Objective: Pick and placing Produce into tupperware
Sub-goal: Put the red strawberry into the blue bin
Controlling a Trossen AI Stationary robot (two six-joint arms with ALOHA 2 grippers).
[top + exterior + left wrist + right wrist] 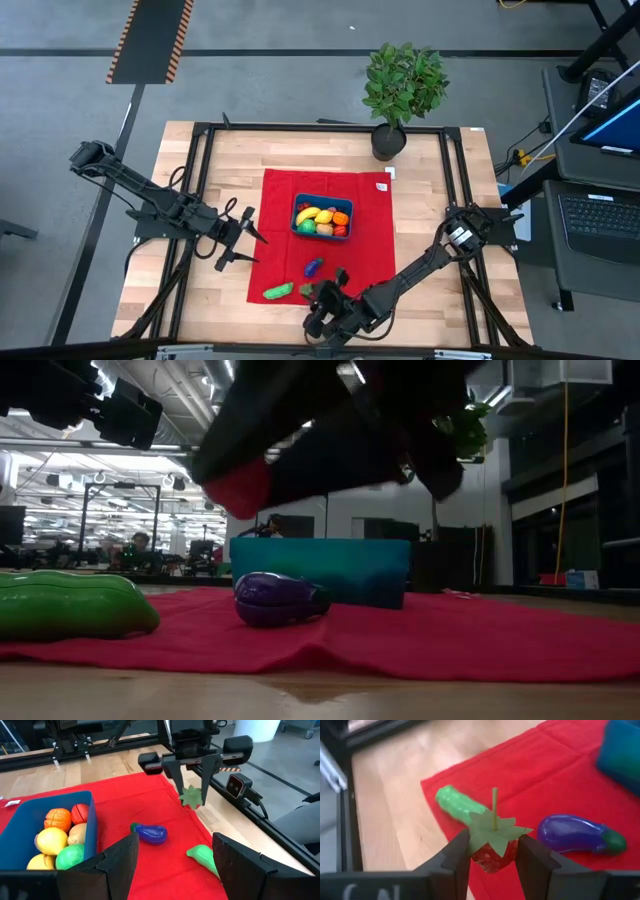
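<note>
Produce fills much of the teal-blue tupperware (322,217), which we see sitting on the red cloth (365,250) in the middle of the tabletop (220,160): an orange piece (57,817), a red one (80,813), yellow ones and a green one. Three pieces remain outside it. We find the purple eggplant (575,834) and the green cucumber (456,804) lying on the cloth, apart from each other, on the near side of the container. The right gripper (494,857) has its fingers closed on the strawberry (492,847), leafy cap and stem upward, held above the cloth's near edge. The left gripper (243,240) hovers with its fingers spread and nothing between them, beside the cloth's left edge.
</note>
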